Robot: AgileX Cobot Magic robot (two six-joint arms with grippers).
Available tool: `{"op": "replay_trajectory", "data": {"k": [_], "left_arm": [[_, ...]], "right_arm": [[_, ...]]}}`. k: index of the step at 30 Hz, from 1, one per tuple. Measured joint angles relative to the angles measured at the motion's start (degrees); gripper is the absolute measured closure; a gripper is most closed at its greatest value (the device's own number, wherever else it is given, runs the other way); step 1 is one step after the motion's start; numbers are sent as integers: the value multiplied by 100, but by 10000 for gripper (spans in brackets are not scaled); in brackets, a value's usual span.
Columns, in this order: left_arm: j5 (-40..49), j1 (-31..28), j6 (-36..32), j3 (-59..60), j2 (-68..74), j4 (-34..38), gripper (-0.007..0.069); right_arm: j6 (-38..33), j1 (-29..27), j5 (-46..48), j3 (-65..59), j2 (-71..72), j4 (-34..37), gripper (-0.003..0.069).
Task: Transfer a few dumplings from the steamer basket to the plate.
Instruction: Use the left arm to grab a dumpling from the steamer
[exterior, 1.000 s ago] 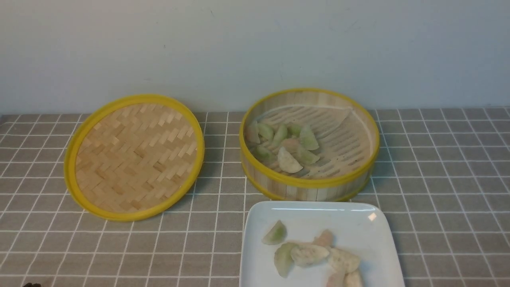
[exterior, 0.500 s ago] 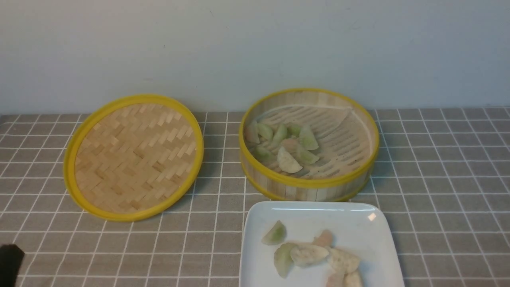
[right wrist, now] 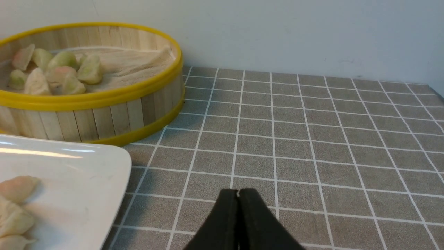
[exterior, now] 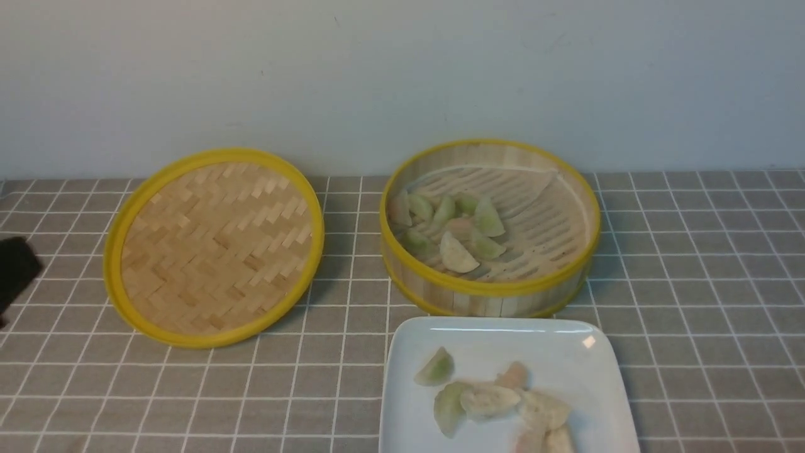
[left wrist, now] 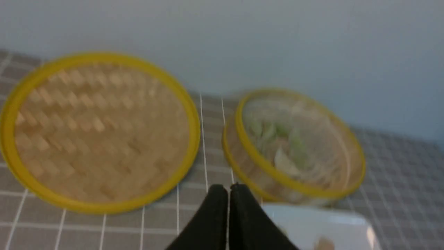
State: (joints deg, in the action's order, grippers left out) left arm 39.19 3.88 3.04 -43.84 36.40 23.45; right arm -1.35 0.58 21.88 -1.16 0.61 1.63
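The steamer basket [exterior: 585, 214] stands at the back centre-right and holds several green, cream and pinkish dumplings [exterior: 457, 252] in its left half. In front of it lies the white plate [exterior: 490, 336] with several dumplings [exterior: 487, 400] on it. My left gripper [left wrist: 228, 189] is shut and empty; in the front view only its dark tip [exterior: 16, 270] shows at the left edge, left of the lid. My right gripper [right wrist: 238, 193] is shut and empty, over bare cloth to the right of the plate [right wrist: 86, 173] and basket [right wrist: 104, 114]; the front view does not show it.
A flat woven lid [exterior: 214, 245] with a yellow rim lies to the left of the basket. A grey checked cloth [exterior: 704, 283] covers the table, and a pale wall runs close behind the basket.
My left gripper has come up along the left edge of the front view, from the bottom corner to mid-height. Basket, plate and dumplings have not moved.
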Motion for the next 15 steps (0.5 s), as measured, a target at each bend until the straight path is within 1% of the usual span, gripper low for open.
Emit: {"op": "replay_trajectory", "data": {"k": [2, 3, 5, 6, 7, 9, 11, 12, 15], "left_arm": [[456, 0, -304, -474, 604, 82, 629], [916, 0, -756, -1041, 1364, 234, 629], [1264, 8, -1159, -1589, 2156, 472, 629], [1350, 18, -1287, -1698, 2318, 547, 629], [1463, 147, -1551, -2108, 2912, 639, 629], [1482, 457, -1697, -2566, 3571, 601, 629], [1469, 790, -1709, -2903, 4052, 491, 629], [1451, 1053, -1702, -3144, 4398, 403, 629], [1439, 1487, -1657, -3593, 5024, 198, 629]], "right_arm": [[0, 0, 0, 0, 0, 0, 672], [0, 0, 0, 0, 0, 0, 672], [0, 0, 0, 0, 0, 0, 672], [0, 0, 0, 0, 0, 0, 672], [0, 0, 0, 0, 0, 0, 672], [0, 0, 0, 0, 0, 0, 672], [0, 0, 0, 0, 0, 0, 672], [0, 0, 0, 0, 0, 0, 672], [0, 0, 0, 0, 0, 0, 672]]}}
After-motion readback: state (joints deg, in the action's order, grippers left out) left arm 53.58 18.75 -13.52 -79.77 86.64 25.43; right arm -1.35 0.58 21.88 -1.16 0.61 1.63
